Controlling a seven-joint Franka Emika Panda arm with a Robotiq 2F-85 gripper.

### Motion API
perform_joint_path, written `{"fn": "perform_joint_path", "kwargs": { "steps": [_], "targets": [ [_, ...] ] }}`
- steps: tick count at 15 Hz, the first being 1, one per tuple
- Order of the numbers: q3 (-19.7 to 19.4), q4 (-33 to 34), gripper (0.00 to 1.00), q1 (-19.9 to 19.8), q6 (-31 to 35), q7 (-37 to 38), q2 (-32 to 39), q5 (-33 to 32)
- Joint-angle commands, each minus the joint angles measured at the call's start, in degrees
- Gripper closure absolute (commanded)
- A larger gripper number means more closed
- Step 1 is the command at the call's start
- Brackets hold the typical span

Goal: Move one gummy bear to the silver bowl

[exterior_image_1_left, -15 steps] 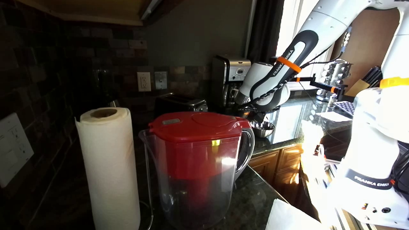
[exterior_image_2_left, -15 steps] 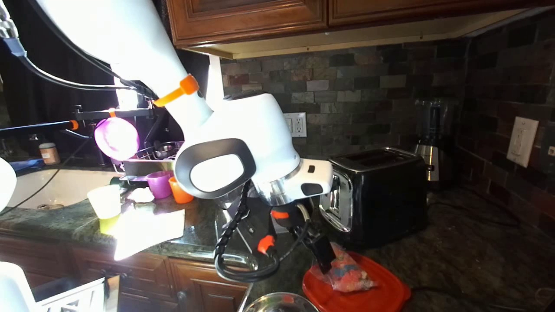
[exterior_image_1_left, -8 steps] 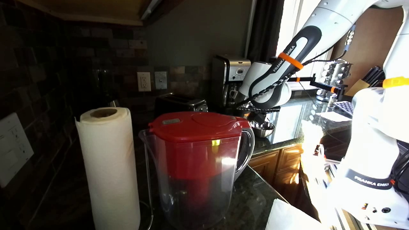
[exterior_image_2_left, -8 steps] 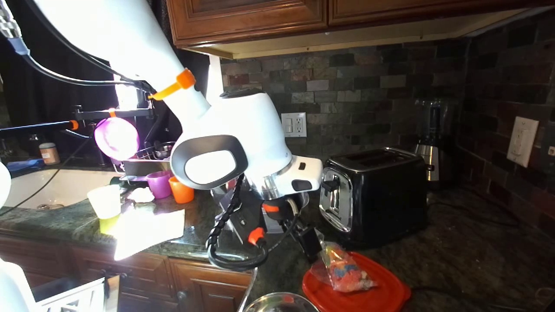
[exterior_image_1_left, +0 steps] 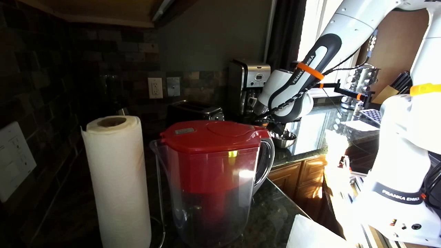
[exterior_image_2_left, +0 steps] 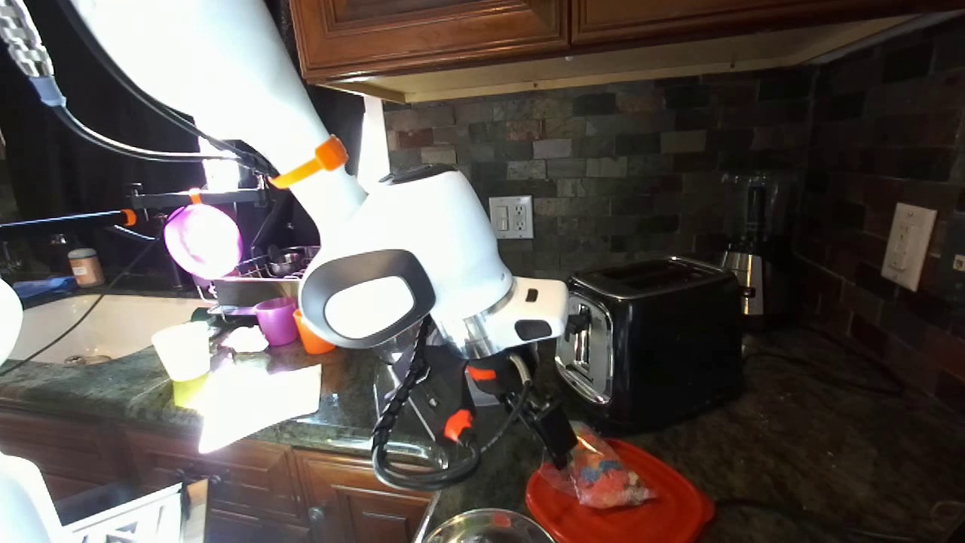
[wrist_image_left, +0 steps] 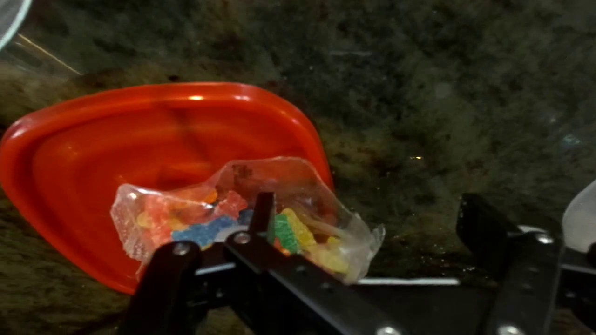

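Reads as pre-grasp, with gripper (wrist_image_left: 368, 216) wide, unloaded, at bag (wrist_image_left: 233, 204), wrist view lower middle. Remaining: pick one gummy bear (wrist_image_left: 286, 235), place in silver bowl (exterior_image_2_left: 464, 528), bottom edge; can't verify contents.

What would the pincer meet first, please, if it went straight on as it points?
Probably the clear bag of gummies: in the wrist view, one finger of the open pincer overlaps it; whether they touch is unclear.
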Motion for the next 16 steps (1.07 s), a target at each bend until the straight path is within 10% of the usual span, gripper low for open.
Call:
{"fn": "perform_joint_path", "kwargs": {
  "steps": [1, 16],
  "targets": [
    [-0.6, -0.6, 0.0, -0.8, 4.8, 0.3, 1.8, -1.8],
    [1.5, -0.4, 0.0, -5.6, 6.7, 8.0, 0.6, -13.5]
  ]
}}
